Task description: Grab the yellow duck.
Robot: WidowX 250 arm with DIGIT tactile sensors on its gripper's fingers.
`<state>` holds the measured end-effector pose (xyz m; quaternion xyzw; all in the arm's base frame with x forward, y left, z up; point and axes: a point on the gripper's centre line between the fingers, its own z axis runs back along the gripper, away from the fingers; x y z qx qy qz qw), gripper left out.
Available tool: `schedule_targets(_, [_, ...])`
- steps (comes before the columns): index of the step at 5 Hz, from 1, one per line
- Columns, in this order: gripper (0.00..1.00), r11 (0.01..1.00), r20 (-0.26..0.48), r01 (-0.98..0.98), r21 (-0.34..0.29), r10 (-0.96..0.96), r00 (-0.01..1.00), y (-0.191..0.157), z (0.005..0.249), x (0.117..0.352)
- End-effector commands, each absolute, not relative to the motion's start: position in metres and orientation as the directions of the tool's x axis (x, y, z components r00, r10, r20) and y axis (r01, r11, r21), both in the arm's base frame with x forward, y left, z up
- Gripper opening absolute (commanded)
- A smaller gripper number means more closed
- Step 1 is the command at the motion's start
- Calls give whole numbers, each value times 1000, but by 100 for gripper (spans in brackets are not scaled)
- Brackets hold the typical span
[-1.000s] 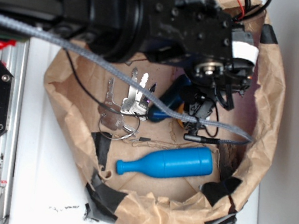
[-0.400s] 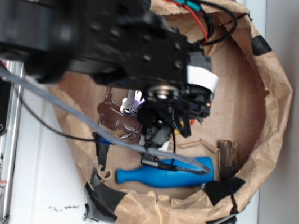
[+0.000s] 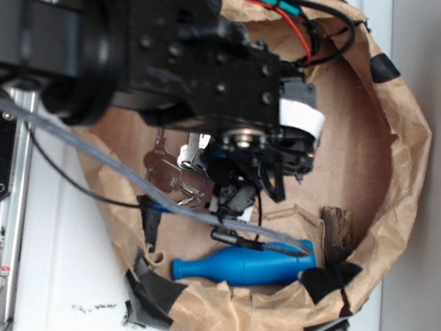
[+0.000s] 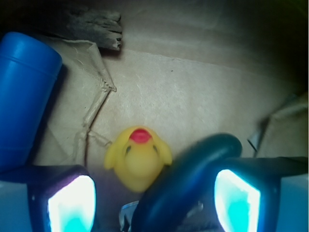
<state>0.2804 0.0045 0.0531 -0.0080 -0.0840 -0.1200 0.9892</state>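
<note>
Wrist view is showing the yellow duck (image 4: 138, 157) sitting on brown paper between the spread fingers of the end effector (image 4: 153, 203), jaws standing apart, a dark curved object (image 4: 193, 169) touching its side, blue pin (image 4: 24, 96) lying at left.

— Exterior view: mounted high, aimed steeply down over the arm into the paper-lined bin (image 3: 394, 185), taking in the whole rim.

— Wrist view: sitting just behind the gripper (image 4: 154, 193), pointing down at the bin floor, very close.

— Shared between them?

— The blue pin (image 3: 242, 266), the dark piece of wood and the nearby cardboard floor.
</note>
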Motion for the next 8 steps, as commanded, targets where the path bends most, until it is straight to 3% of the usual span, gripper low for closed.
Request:
schedule_targets(1, [90,892,137,451,-25,-444,885,-26,32,287])
schedule_targets(2, [0,874,106,487,-5,-484,869,-31,25,282])
schedule_targets(3, [0,879,117,477,11,-475,872,-28,34,278])
schedule_targets(4, [0,913,168,405,38,-406,899,-18,69,282])
schedule_targets(5, [0,953,241,255,162,-288,927,6,119,279])
schedule_targets(6, [0,975,59,126,182,-139,989,20,168,263])
schedule_targets(7, [0,990,-29,-79,115,83,996,27,185,256])
schedule_targets(8, [0,979,-14,-189,71,190,982,32,182,261])
